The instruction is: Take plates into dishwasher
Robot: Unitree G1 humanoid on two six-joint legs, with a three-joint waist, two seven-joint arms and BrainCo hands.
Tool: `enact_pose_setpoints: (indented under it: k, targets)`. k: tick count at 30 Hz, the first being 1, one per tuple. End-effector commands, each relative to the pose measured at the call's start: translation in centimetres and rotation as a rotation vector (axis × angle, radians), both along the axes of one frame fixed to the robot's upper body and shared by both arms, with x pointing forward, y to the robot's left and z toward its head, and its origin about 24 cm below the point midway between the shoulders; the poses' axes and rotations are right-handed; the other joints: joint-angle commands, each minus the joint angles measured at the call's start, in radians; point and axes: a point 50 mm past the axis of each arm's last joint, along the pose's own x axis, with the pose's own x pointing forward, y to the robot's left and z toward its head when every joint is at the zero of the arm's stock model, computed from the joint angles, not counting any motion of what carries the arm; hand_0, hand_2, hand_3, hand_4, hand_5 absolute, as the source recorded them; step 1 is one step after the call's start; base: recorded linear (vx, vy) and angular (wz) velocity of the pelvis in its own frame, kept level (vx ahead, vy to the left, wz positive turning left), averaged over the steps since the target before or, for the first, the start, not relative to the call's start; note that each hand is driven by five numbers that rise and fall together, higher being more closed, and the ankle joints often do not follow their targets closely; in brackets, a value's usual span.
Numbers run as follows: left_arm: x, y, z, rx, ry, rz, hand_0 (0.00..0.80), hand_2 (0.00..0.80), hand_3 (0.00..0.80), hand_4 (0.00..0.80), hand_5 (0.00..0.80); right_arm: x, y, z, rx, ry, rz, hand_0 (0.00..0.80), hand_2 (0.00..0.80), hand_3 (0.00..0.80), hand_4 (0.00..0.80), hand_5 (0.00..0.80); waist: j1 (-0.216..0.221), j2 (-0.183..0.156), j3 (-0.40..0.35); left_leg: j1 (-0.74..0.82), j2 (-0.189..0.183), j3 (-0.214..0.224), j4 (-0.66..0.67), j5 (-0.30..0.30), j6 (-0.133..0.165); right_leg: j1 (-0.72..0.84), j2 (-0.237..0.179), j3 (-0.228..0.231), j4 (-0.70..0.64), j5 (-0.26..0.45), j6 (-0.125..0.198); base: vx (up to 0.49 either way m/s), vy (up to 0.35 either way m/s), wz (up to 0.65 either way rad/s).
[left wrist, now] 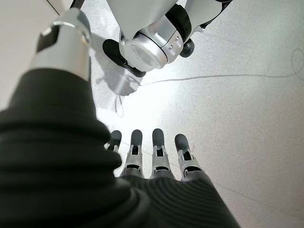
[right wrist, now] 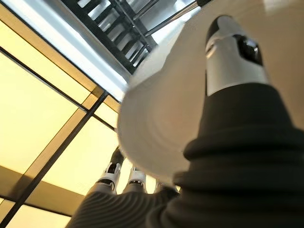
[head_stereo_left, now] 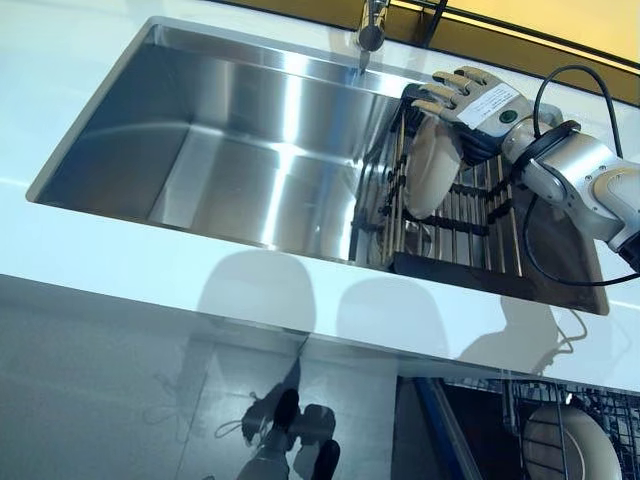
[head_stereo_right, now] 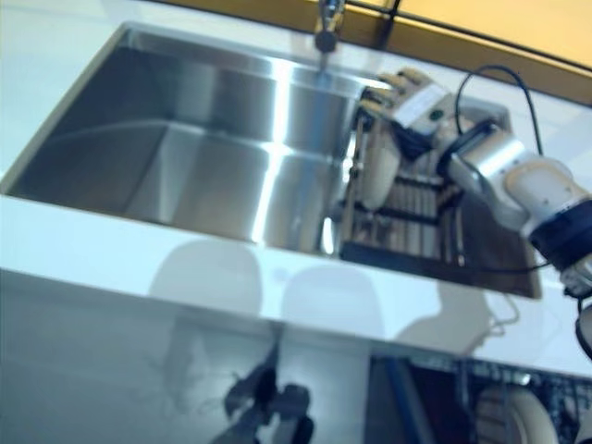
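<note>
A cream plate (head_stereo_left: 432, 170) stands on edge in a dark dish rack (head_stereo_left: 480, 225) at the right end of the steel sink (head_stereo_left: 250, 150). My right hand (head_stereo_left: 470, 95) reaches over the plate's top rim, its fingers held open past the far side. In the right wrist view the thumb (right wrist: 228, 61) lies on the plate's face (right wrist: 161, 118) and fingertips (right wrist: 135, 178) show past its rim. My left hand (left wrist: 156, 156) hangs beside the body over the floor, its fingers straight and empty.
A faucet (head_stereo_left: 370, 30) stands behind the sink, close to the right hand. A white counter (head_stereo_left: 150, 270) runs along the front of the sink. Below it at the lower right, an open dishwasher rack (head_stereo_left: 615, 405) holds another plate (head_stereo_left: 570, 445).
</note>
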Motion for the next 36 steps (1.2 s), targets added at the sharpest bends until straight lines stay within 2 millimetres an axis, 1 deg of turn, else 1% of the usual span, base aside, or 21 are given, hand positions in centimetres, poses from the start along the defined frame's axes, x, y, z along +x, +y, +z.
enact_pose_setpoints:
  k: [1,10,11,12,13,18,23,36]
  targets:
    - [-0.2,0.2,0.0,-0.001,0.003,-0.006,0.000,0.000,0.000,0.000,0.000,-0.8,1.7,3.0,-0.039,-0.105,0.049,0.000,0.000,0.000,0.000,0.000,0.036,-0.026,0.009,0.053,0.061,0.067,-0.004,-0.086,-0.078,-0.094,-0.080,-0.024,0.001,0.154,0.115,0.000,0.000,0.00]
    - [0.1,-0.2,0.0,-0.015,-0.004,-0.003,0.000,0.000,0.000,0.000,0.000,-0.7,2.4,2.8,-0.046,-0.080,0.046,0.000,0.000,0.000,0.000,0.000,0.039,-0.027,0.017,0.044,0.060,0.064,-0.004,-0.082,-0.080,-0.102,-0.082,-0.025,0.003,0.156,0.115,0.000,0.000,0.00]
    - [0.1,-0.2,0.0,-0.015,-0.007,-0.002,0.000,0.000,0.000,0.000,0.000,-0.7,2.5,2.7,-0.068,-0.079,0.040,0.138,0.138,0.138,0.138,0.138,0.040,-0.027,0.019,0.043,0.060,0.062,-0.004,-0.081,-0.080,-0.103,-0.082,-0.026,0.003,0.157,0.116,0.000,0.000,0.00]
    - [0.1,-0.2,0.0,-0.015,-0.009,-0.002,0.000,0.000,0.000,0.000,0.000,-0.7,2.6,2.6,-0.080,-0.079,0.038,0.408,0.408,0.408,0.408,0.408,0.041,-0.026,0.021,0.042,0.060,0.061,-0.004,-0.081,-0.079,-0.104,-0.082,-0.026,0.003,0.157,0.116,0.000,0.000,0.00]
    - [0.2,-0.2,0.0,-0.014,-0.012,-0.003,0.000,0.000,0.000,0.000,0.000,-0.6,2.8,2.5,-0.095,-0.077,0.040,0.800,0.800,0.800,0.800,0.800,0.042,-0.026,0.024,0.040,0.060,0.061,-0.004,-0.080,-0.079,-0.105,-0.082,-0.027,0.003,0.156,0.115,-0.031,0.005,-0.01]
    - [0.1,0.0,0.1,-0.008,-0.012,0.001,0.000,0.000,0.000,0.000,0.000,-0.4,2.4,2.3,-0.083,-0.053,0.010,0.800,0.800,0.800,0.800,0.800,0.044,-0.028,0.026,0.039,0.059,0.060,-0.004,-0.079,-0.080,-0.104,-0.084,-0.033,0.002,0.157,0.116,0.000,0.000,0.00]
    - [0.2,0.1,0.1,-0.004,-0.011,0.000,0.000,0.000,0.000,0.000,0.000,-0.2,2.2,2.5,-0.081,-0.045,-0.018,0.800,0.800,0.800,0.800,0.800,0.041,-0.035,0.018,0.045,0.060,0.065,-0.004,-0.082,-0.080,-0.100,-0.083,-0.034,0.003,0.157,0.117,0.000,0.000,0.00]
    - [-0.7,0.4,-0.1,0.008,0.010,0.008,0.000,0.000,0.000,0.000,0.000,-0.4,0.7,2.4,-0.098,-0.037,-0.046,0.800,0.800,0.800,0.800,0.800,0.019,-0.044,-0.033,0.088,0.069,0.090,-0.004,-0.102,-0.077,-0.070,-0.079,-0.015,-0.003,0.154,0.119,0.003,0.001,-0.01]
